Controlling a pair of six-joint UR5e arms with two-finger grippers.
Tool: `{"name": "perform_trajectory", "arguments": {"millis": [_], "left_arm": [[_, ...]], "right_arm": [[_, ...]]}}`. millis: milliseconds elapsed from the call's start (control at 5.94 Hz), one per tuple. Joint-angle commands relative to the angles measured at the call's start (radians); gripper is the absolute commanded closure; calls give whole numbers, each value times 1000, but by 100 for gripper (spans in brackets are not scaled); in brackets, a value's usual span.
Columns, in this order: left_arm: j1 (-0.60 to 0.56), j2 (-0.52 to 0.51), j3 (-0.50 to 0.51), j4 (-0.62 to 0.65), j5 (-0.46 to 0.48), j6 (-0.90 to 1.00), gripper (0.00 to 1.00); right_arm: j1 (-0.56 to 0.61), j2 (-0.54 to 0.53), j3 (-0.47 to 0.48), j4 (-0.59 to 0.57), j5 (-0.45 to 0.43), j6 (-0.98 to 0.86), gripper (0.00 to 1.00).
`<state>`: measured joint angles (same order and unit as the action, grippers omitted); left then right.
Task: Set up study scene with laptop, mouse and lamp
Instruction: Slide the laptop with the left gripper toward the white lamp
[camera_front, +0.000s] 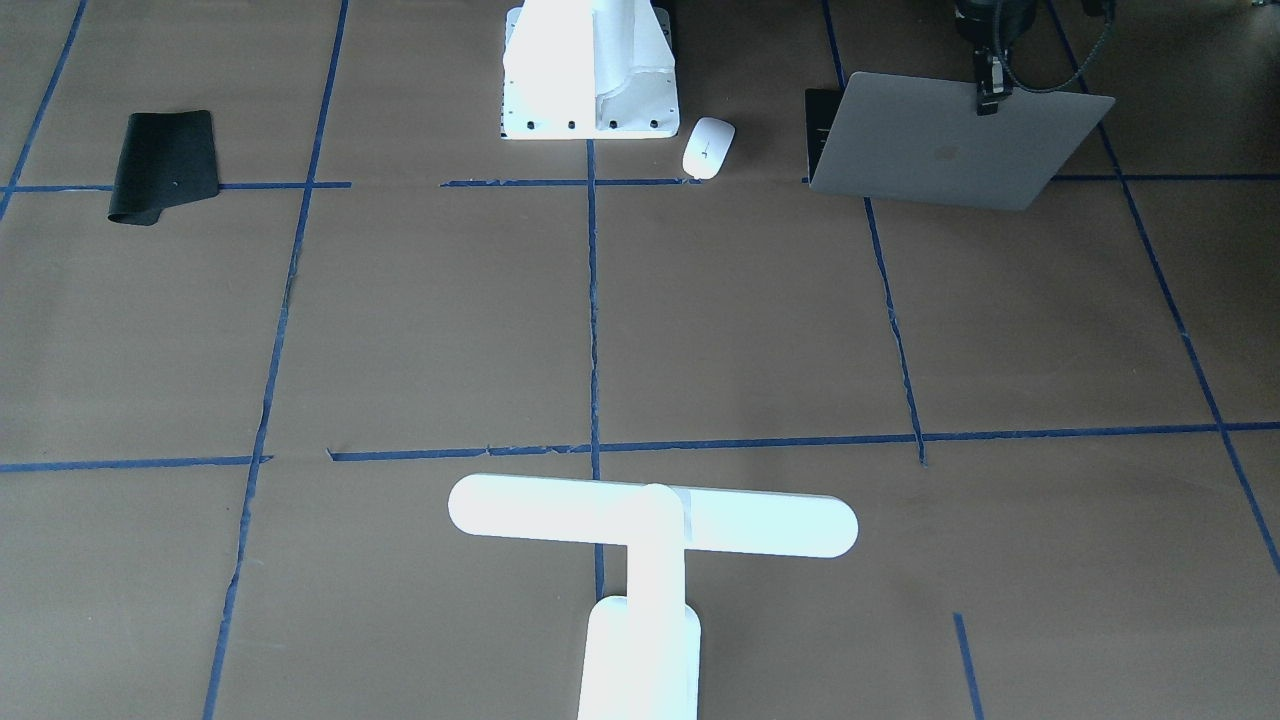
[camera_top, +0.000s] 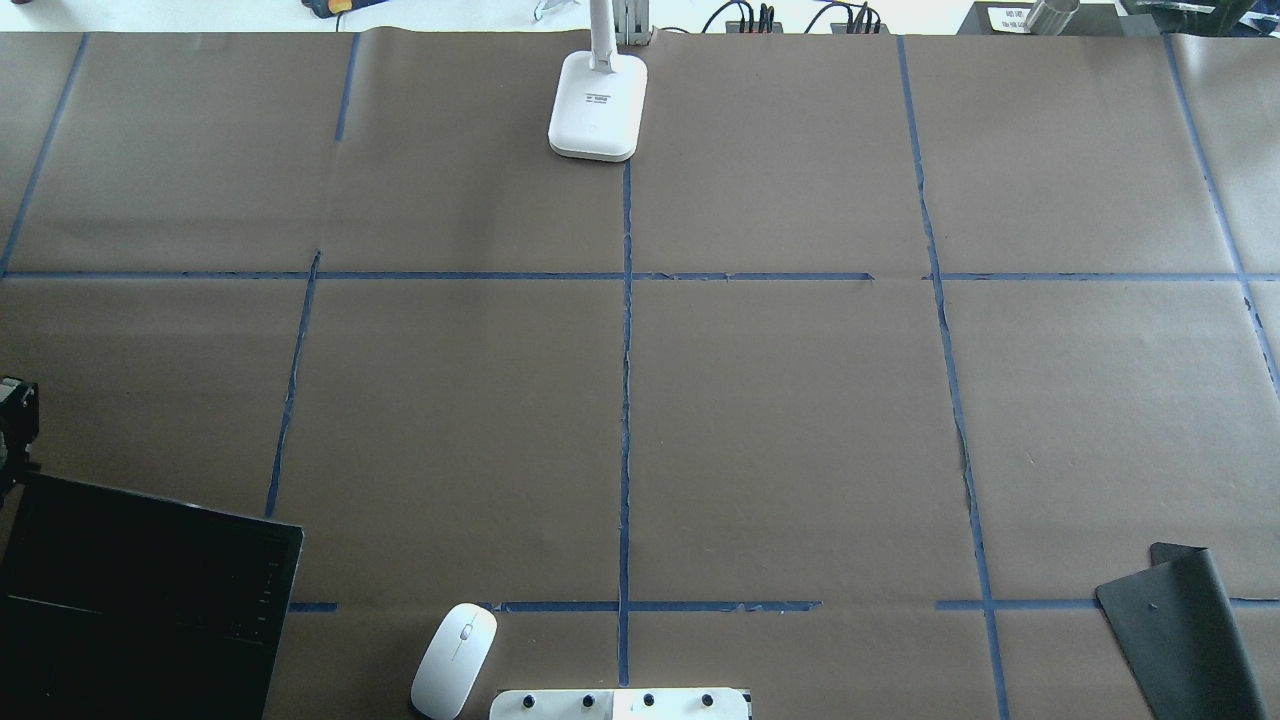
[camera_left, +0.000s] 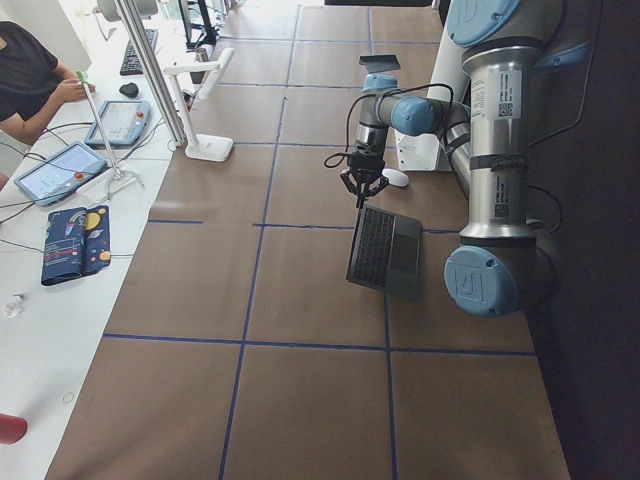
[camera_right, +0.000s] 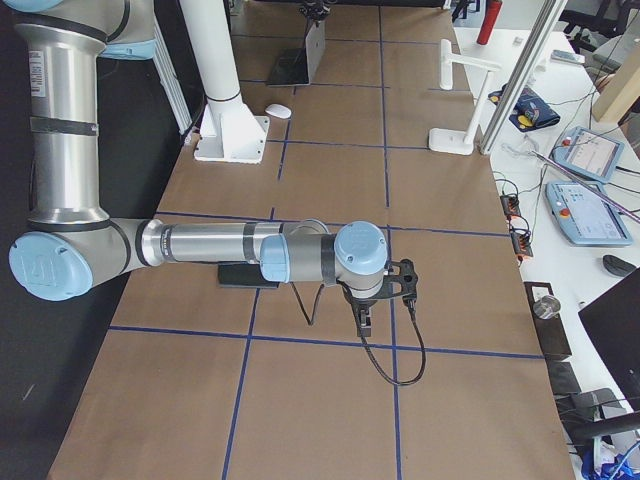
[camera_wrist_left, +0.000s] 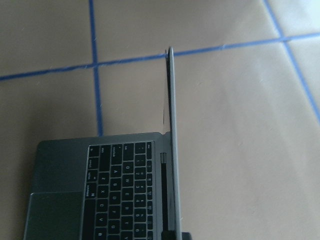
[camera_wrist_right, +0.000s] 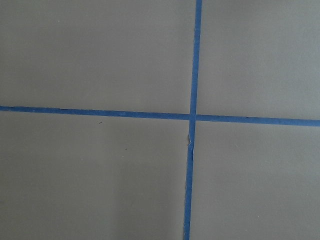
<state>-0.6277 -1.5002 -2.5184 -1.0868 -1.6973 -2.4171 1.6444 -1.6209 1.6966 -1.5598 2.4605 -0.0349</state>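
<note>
The grey laptop (camera_front: 940, 145) stands open at the table's near left corner, its dark screen and keys showing in the overhead view (camera_top: 140, 600). My left gripper (camera_front: 988, 98) is shut on the top edge of its lid; the left wrist view shows the lid edge-on (camera_wrist_left: 171, 150) above the keyboard. The white mouse (camera_top: 454, 660) lies on the table beside the robot mount, right of the laptop. The white lamp (camera_front: 652, 520) stands at the far middle edge. My right gripper (camera_right: 375, 310) hovers over bare table; I cannot tell whether it is open or shut.
A black floppy mat (camera_top: 1185, 630) lies at the near right corner. The white bolted robot mount (camera_front: 590, 70) stands at the near middle edge. Blue tape lines cross the brown paper table (camera_top: 780, 420). Tablets and an operator are beyond the far edge.
</note>
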Motion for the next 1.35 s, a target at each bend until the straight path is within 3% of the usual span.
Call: {"name": "perform_trajectory", "arguments": {"millis": [0, 505, 1178], "left_arm": [[-117, -131, 106, 4, 1, 79, 100], [-211, -473, 455, 5, 1, 160, 100], [-192, -803, 686, 44, -48, 72, 100]], "right_arm": [[0, -1, 2, 0, 0, 1, 0], [2, -8, 2, 1, 0, 0, 0], [2, -17, 9, 0, 0, 0, 0]]}}
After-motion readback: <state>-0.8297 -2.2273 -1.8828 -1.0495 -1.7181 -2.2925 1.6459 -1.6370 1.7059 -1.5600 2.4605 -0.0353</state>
